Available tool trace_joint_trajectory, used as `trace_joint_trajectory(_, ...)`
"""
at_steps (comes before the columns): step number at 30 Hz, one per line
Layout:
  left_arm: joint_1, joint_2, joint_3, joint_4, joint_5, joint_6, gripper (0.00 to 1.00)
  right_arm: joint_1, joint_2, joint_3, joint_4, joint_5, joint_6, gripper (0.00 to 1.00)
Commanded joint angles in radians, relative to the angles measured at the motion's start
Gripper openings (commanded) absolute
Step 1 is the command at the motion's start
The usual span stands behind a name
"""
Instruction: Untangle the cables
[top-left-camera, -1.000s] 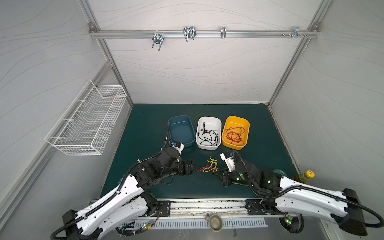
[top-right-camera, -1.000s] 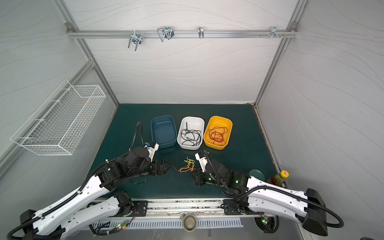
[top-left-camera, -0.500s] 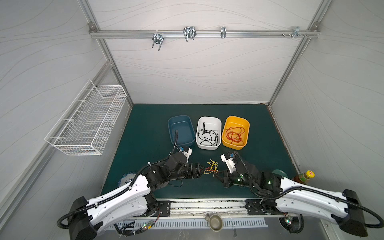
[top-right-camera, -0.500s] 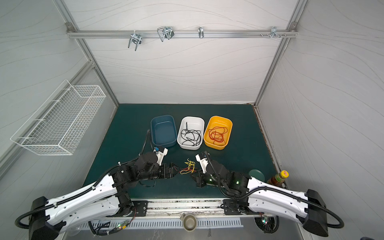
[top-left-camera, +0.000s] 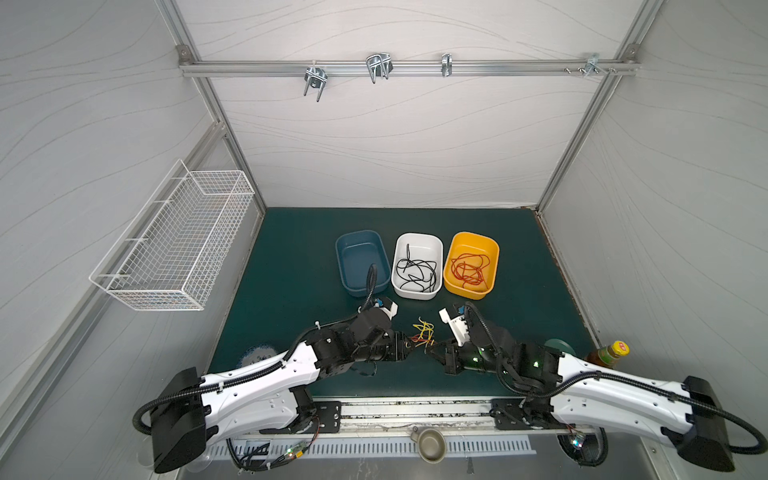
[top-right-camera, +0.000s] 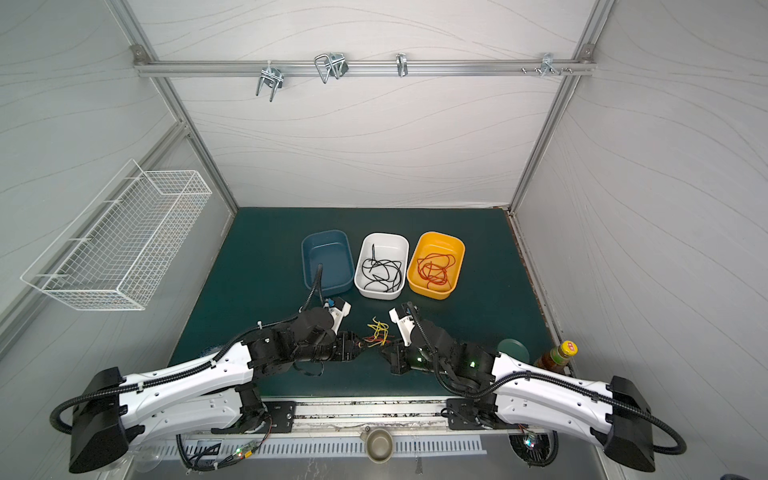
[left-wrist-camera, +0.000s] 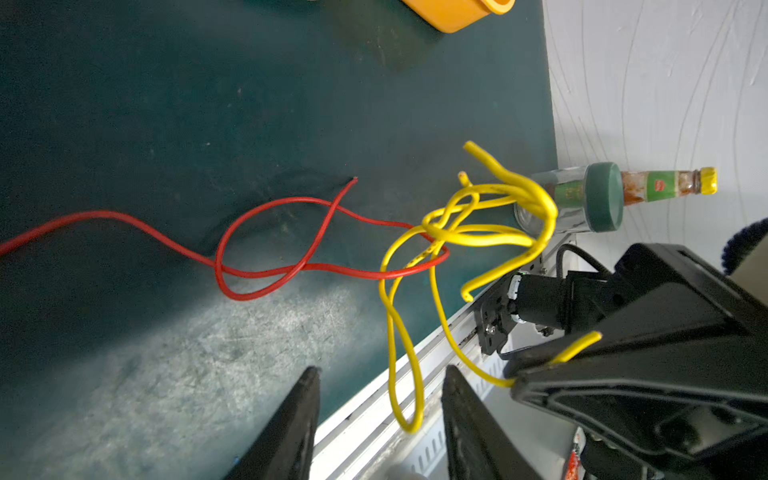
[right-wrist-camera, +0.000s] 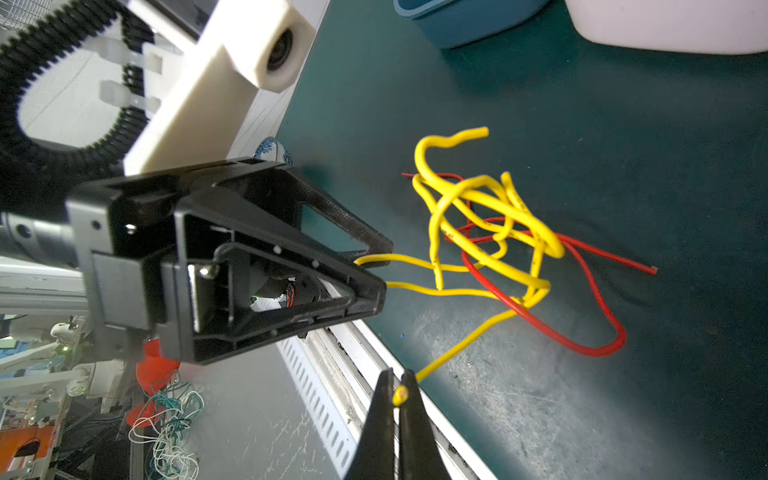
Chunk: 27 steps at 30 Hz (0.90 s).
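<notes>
Looking down in both top views, we find the two arms meeting near the front edge of the green worktop, with a small tangle of cables between their tips. The tangle is a knotted bunch of yellow cables with a red cable threaded through it. The red one trails away across the worktop, and one of its ends lies free.

In the left wrist view, the left gripper stands partly open. Its two fingers are clearly apart, and a hanging loop of yellow cable sits in the gap, with neither finger visibly pressing it. The right gripper is closed tight on one of the yellow cables near its end, whose tip pokes out between the fingertips.

Behind the tangle three tubs stand in a row. Beside the blue tub, the white tub holds black cables, and the orange tub holds red cables.
</notes>
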Motion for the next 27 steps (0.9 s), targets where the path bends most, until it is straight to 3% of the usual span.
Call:
trace_joint_trajectory(1,-0.004,0.007,0.034,0.035,-0.025,0.012,0.36,-0.003,0.001,0.018,0.036,-0.015,0.029,0.00)
trace_joint_trajectory(10,-0.005,0.018,0.042,0.006,-0.046,0.020,0.00,-0.003,-0.016,0.004,0.025,-0.006,0.036,0.00)
trace_joint_trajectory(19,-0.004,-0.134,0.006,-0.099,-0.156,0.016,0.00,-0.039,-0.175,-0.095,-0.156,0.135,0.114,0.00)
trace_joint_trajectory(27,-0.003,-0.314,-0.024,-0.236,-0.217,0.034,0.00,-0.274,-0.464,-0.227,-0.307,0.031,0.164,0.00)
